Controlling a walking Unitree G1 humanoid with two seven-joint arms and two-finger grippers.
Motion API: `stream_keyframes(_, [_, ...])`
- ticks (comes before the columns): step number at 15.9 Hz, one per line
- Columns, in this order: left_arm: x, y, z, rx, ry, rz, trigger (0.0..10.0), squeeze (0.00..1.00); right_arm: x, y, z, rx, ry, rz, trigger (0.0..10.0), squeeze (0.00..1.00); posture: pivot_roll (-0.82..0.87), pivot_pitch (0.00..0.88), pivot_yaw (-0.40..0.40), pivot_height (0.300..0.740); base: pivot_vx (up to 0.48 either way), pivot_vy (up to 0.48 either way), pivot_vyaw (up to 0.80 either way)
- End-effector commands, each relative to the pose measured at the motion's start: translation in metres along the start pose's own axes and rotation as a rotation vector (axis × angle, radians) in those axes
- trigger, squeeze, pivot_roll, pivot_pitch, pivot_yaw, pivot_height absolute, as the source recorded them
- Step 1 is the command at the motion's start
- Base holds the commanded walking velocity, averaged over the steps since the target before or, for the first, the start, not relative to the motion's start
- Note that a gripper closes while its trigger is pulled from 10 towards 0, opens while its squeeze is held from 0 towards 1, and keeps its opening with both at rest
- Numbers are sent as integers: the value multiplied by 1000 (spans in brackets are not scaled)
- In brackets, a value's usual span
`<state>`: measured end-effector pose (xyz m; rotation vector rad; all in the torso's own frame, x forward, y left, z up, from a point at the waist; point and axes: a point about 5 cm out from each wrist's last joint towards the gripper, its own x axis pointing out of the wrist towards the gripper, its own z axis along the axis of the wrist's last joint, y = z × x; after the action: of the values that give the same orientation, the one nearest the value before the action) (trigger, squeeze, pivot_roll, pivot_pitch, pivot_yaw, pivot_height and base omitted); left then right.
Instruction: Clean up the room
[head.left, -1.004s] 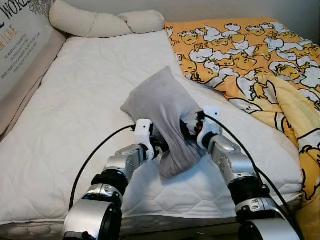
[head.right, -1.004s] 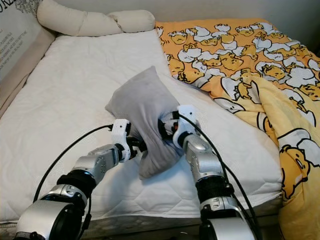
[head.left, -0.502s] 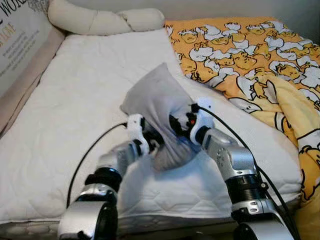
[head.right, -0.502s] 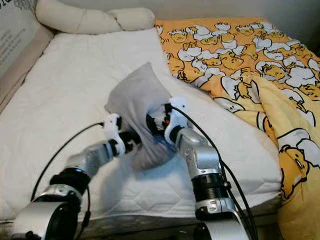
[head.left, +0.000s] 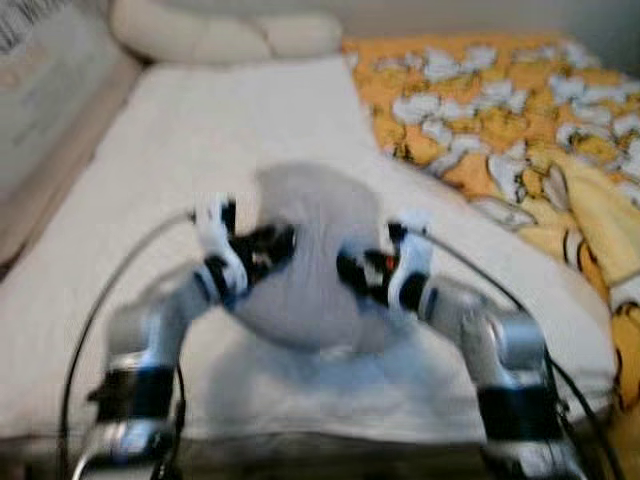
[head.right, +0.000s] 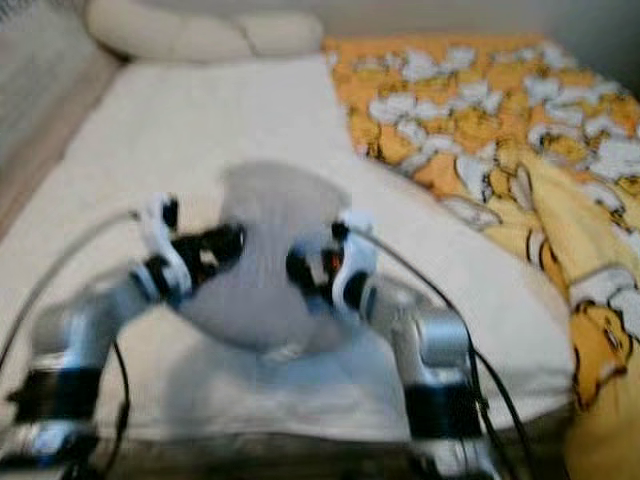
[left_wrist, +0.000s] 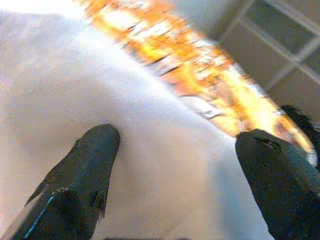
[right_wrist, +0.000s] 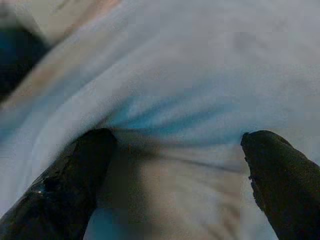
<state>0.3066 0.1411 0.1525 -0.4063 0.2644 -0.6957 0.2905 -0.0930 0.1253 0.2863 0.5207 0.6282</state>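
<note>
A soft grey fabric pillow (head.left: 305, 255) is held up between the two claws above the near part of the bed's white quilted mattress (head.left: 150, 170); the head views are blurred. The left claw (head.left: 262, 248) presses the pillow's side at 9 o'clock and the right claw (head.left: 358, 274) presses at 3 o'clock. In the wrist views each claw's two black fingers (left_wrist: 82, 172) (right_wrist: 75, 175) stand wide apart with pale cloth bulging between them, so both claws are spread and squeeze the pillow between them rather than pinching it. An orange duvet printed with white and yellow cartoon figures (head.left: 520, 120) covers the bed from 1 to 4 o'clock. A long cream bolster (head.left: 215, 35) lies along the head of the bed at 11 o'clock.
</note>
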Motion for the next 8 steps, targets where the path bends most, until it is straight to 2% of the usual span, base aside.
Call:
stream_keyframes(1, [-3, -16, -6, 19, 58, -78, 10000, 0, -8, 6, 1, -32, 9, 50, 10000, 0, -100, 0, 35, 740, 0, 0, 0])
stream_keyframes(2, [-12, -16, -12, 52, 105, -59, 10000, 0, -19, -5, -6, -46, 33, 18, 10000, 0, -107, 0, 38, 740, 0, 0, 0])
stream_keyframes(4, [-29, -4, -31, 34, 171, 63, 10000, 0, -42, -41, -32, -83, 122, -111, 10000, 0, -109, 0, 43, 740, 0, 0, 0])
stream_keyframes(5, [-35, 2, -36, 61, 189, 105, 10000, 0, -49, -50, -37, -80, 132, -147, 10000, 0, -108, 0, 44, 740, 0, 0, 0])
stream_keyframes(6, [-43, 14, -34, 188, 157, 213, 10000, 1000, -58, -66, -36, -56, 99, -229, 10000, 337, -106, 0, 44, 740, 0, 0, 0])
stream_keyframes(7, [-46, 23, -27, 223, 111, 283, 10000, 1000, -60, -73, -31, -59, 46, -274, 10000, 1000, -104, 0, 46, 740, 0, 0, 0])
stream_keyframes(8, [-47, 29, -19, 209, 64, 296, 10000, 1000, -60, -77, -23, -35, -26, -301, 10000, 1000, -103, 0, 46, 740, 0, 0, 0])
